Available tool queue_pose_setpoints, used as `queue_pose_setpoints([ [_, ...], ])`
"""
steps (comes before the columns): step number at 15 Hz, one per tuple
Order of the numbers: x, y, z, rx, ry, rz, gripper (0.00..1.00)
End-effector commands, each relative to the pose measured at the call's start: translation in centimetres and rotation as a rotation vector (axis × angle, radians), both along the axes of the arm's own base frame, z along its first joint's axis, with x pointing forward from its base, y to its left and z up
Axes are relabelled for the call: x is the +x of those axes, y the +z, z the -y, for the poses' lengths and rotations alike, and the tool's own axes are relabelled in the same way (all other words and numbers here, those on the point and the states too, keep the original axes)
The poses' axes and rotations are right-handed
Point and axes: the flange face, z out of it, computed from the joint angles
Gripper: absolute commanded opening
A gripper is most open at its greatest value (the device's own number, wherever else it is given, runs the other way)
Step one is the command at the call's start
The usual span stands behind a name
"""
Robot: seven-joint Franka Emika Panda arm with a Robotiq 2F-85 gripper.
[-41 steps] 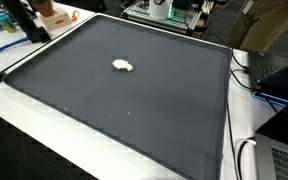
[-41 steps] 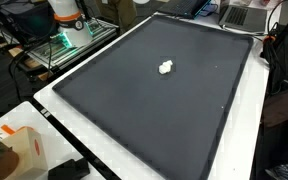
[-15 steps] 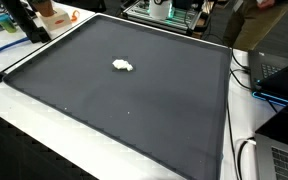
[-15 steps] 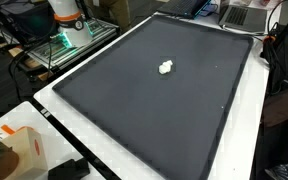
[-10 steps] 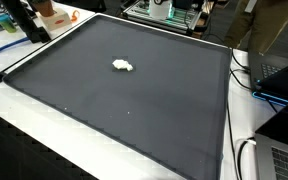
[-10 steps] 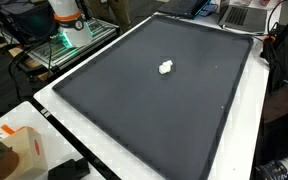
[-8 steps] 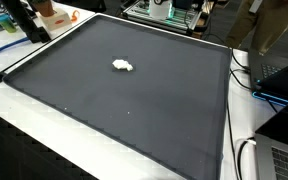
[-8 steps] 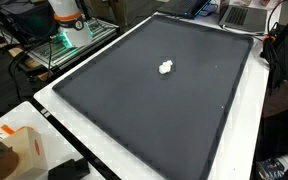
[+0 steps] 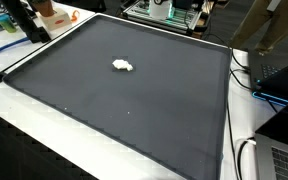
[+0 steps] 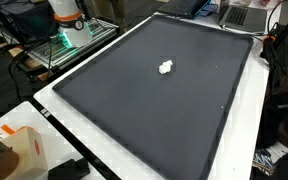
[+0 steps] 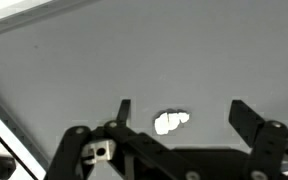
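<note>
Over the last few seconds the white lump (image 9: 123, 66) has not shifted: in both exterior views it lies where it lay, alone near the middle of the dark mat (image 10: 134, 120). In the wrist view the gripper (image 11: 180, 106) hangs above the mat, jaws spread as wide as they go and holding nothing, and the lump shows in the gap between the two fingers, touching neither. Reading: no contact made, the lump is untouched, and the arm is out of frame in both exterior views.
</note>
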Motion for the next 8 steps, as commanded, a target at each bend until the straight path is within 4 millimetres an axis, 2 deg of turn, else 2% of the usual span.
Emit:
queue_pose_setpoints([
  [1,1.5,-1.2,-0.4,-0.036,0.034,0.100,1.00],
  [4,4.0,-2.9,0.5,-0.069,0.100,0.194,1.00],
  [8,5.9,-5.6,0.6,-0.027,0.113,0.224,1.00],
])
